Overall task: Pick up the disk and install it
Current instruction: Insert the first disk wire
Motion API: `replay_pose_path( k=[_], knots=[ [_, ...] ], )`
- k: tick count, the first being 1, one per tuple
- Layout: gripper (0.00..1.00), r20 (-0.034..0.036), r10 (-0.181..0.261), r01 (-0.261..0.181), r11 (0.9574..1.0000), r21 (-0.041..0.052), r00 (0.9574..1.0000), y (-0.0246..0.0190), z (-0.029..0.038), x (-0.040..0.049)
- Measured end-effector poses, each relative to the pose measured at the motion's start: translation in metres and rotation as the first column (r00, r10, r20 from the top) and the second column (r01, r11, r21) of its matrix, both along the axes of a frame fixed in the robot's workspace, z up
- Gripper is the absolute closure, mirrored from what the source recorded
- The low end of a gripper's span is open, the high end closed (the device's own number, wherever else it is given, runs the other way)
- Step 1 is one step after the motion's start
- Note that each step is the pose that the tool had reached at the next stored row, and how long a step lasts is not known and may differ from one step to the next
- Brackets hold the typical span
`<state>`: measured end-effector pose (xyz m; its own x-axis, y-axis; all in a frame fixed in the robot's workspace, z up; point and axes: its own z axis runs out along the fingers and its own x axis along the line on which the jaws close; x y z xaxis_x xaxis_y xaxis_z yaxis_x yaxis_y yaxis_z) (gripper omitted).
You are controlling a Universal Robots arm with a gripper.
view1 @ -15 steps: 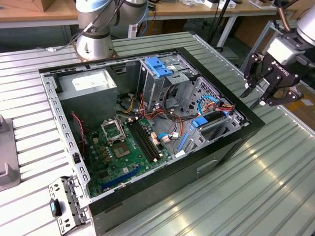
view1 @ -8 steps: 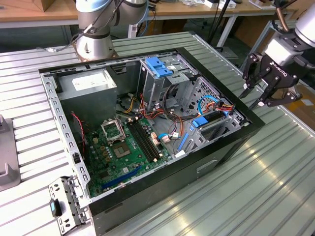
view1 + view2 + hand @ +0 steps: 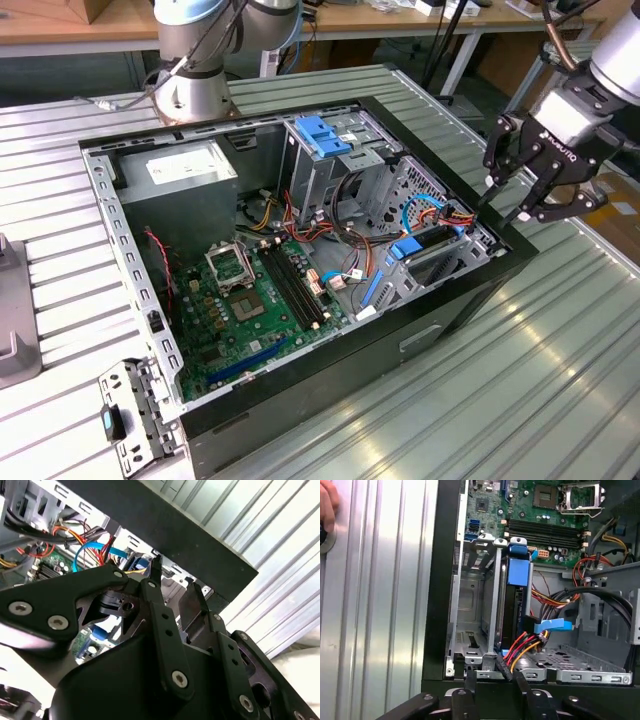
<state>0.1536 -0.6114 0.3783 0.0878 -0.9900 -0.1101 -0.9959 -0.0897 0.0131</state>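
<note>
The disk (image 3: 518, 572) stands on edge in a slot of the low drive cage (image 3: 492, 605) inside the open computer case (image 3: 450, 300). Its blue carrier frame shows on top, with red, yellow and blue cables at its end. In the exterior view the disk (image 3: 414, 246) sits near the case's wall at that view's right. My gripper (image 3: 505, 212) hangs just outside and above that wall, a short way from the disk. It is open with nothing between its black fingers. In both wrist views the gripper (image 3: 494, 677) (image 3: 174, 575) points toward the cage.
The green motherboard (image 3: 250, 295), a grey power supply (image 3: 180, 175) and a tall cage with a blue bracket (image 3: 325, 135) fill the case. The arm's base (image 3: 195, 90) stands behind it. A loose metal bracket (image 3: 130, 415) lies at the front. A person's hand (image 3: 326, 505) rests on the ribbed table (image 3: 380, 605).
</note>
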Motion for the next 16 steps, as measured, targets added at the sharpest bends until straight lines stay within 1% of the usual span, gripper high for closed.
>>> replay_pose_path(
  k=[1,2,4,5,8,10,12,14,16],
  knots=[
    [0.58,0.0,0.011,-0.011,0.9999,0.0,0.9999,0.0,-0.0006,-0.0003],
    [0.58,0.0,0.027,-0.027,0.9996,0.0002,0.9996,0.0,-0.0026,-0.0023],
    [0.58,0.0,0.035,-0.035,0.9994,0.0001,0.9994,0.0003,-0.0048,-0.0056],
    [0.58,0.0,0.042,-0.042,0.9991,0.0003,0.9991,0.0011,-0.0065,-0.0069],
    [0.58,0.0,0.091,-0.091,0.9958,0.0002,0.9958,0.0057,-0.0092,-0.0071],
    [0.58,0.0,0.122,-0.122,0.9925,0.0003,0.9925,0.0086,-0.0131,-0.007],
    [0.58,0.0,0.13,-0.13,0.9915,0.0003,0.9915,0.0118,-0.0182,-0.007],
    [0.58,0.0,0.132,-0.132,0.9912,0.0005,0.9912,0.0124,-0.0209,-0.0069],
    [0.58,-0.0001,0.135,-0.135,0.9908,-0.0004,0.9908,0.0125,-0.0222,-0.0056]
  ],
)
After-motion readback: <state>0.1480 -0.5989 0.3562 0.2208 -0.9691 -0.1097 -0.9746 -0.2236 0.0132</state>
